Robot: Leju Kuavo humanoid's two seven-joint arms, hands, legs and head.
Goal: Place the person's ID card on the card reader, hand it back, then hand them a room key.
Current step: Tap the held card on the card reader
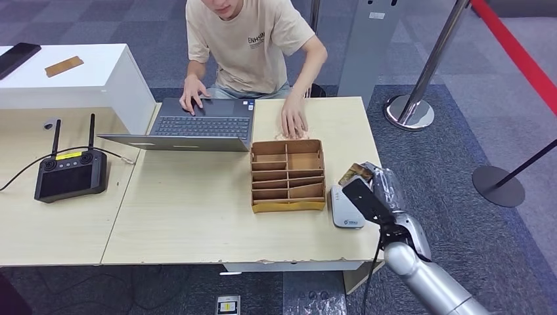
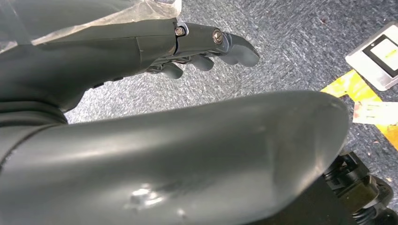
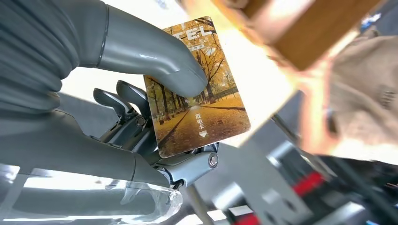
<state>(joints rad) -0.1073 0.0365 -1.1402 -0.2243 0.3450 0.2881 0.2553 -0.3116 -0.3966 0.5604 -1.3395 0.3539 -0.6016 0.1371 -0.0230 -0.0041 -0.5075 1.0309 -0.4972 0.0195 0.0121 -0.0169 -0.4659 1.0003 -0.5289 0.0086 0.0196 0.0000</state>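
At the lower right of the head view, the right robot hand (image 1: 369,187) hung just past the corner of the pale wooden surface (image 1: 197,216), gripping a glossy card printed with golden autumn trees (image 1: 355,173). In the right wrist view the thick grey thumb pressed on the card's printed face (image 3: 199,89) with the darker fingers (image 3: 126,96) behind it, so the card stood out beyond the hand, free to be offered. By its hotel lettering I took it for the room key, not the ID, which would put the task at its last hand-over. The small grey-white card reader (image 1: 345,209) lay on the surface directly below and left of the hand, beside the brown cardboard divided tray (image 1: 288,176), handy for the earlier step. Across the surface, at the top centre, a person in a beige T-shirt (image 1: 253,39) had one hand on a dark grey open laptop (image 1: 197,125) and the other flat by the tray, not yet reaching. The left robot hand (image 2: 206,49) hung over grey carpet, fingers loosely curled, holding nothing.
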